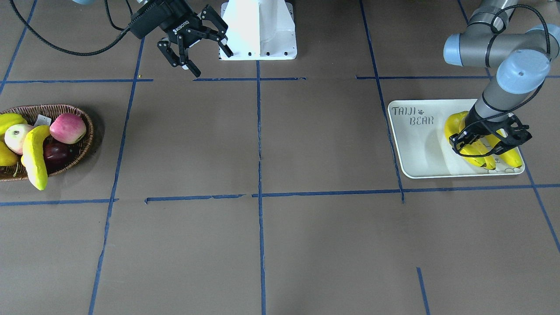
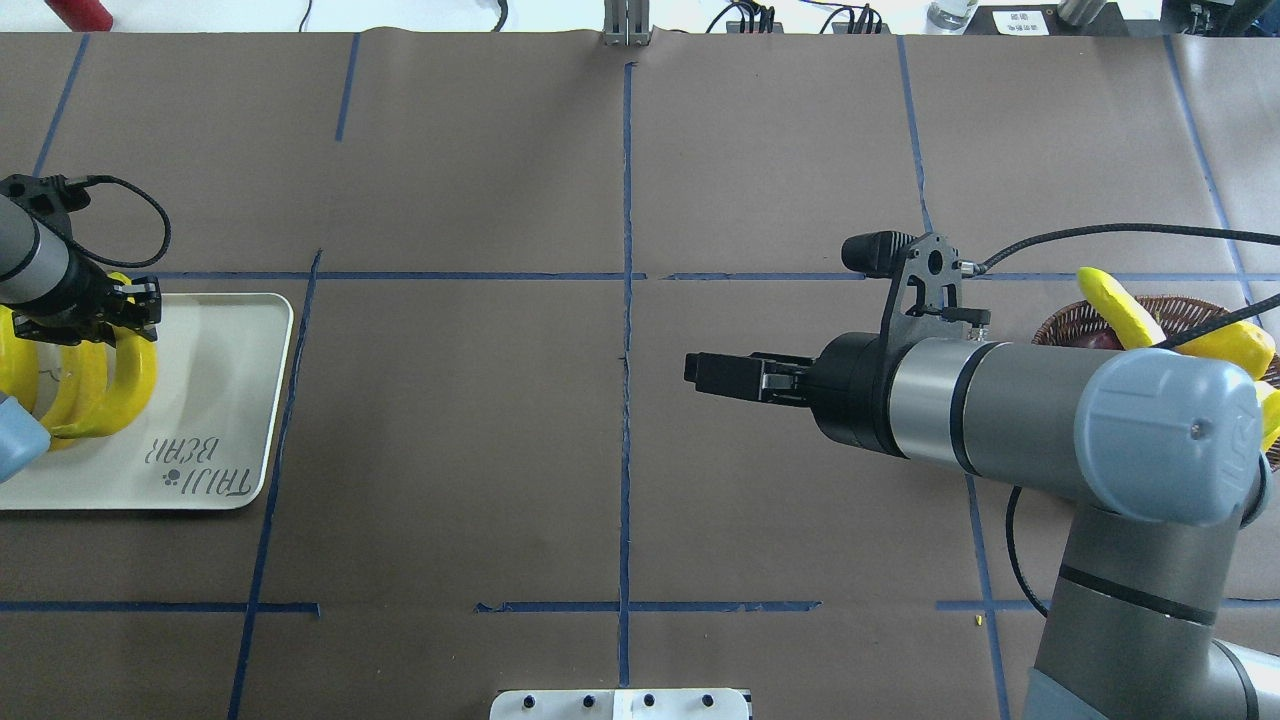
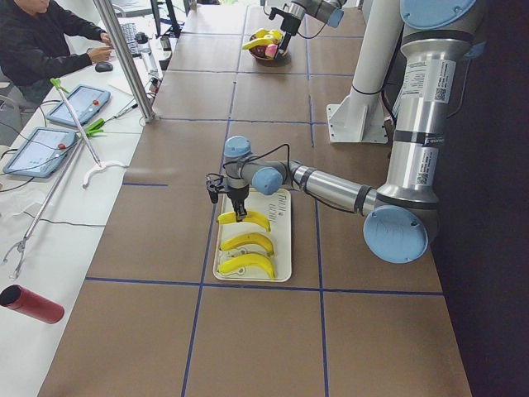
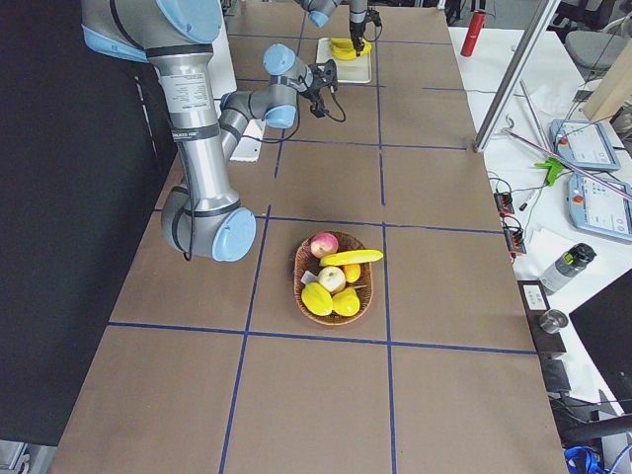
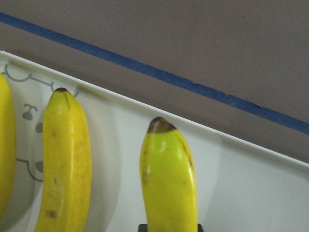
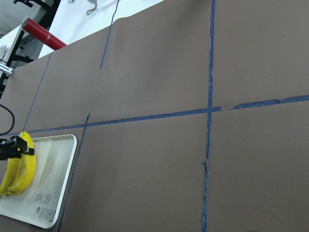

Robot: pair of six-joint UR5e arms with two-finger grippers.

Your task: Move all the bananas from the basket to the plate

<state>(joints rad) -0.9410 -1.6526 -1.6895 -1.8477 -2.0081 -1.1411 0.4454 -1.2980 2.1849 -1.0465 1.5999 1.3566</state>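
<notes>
Left gripper [image 3: 240,215]: jaws hold a banana [image 5: 169,179] just above the plate [image 5: 251,193], inboard of two others. I'd set it down, open fully, then lift straight up, since that smooth curved skin will roll on the slick flat plate if nudged, and the low rim won't stop much. Right gripper [image 1: 211,62] hangs wide and empty, well off the plate. Last banana [image 1: 35,157] lies across the woven wicker basket [image 1: 85,131], far end from the plate
</notes>
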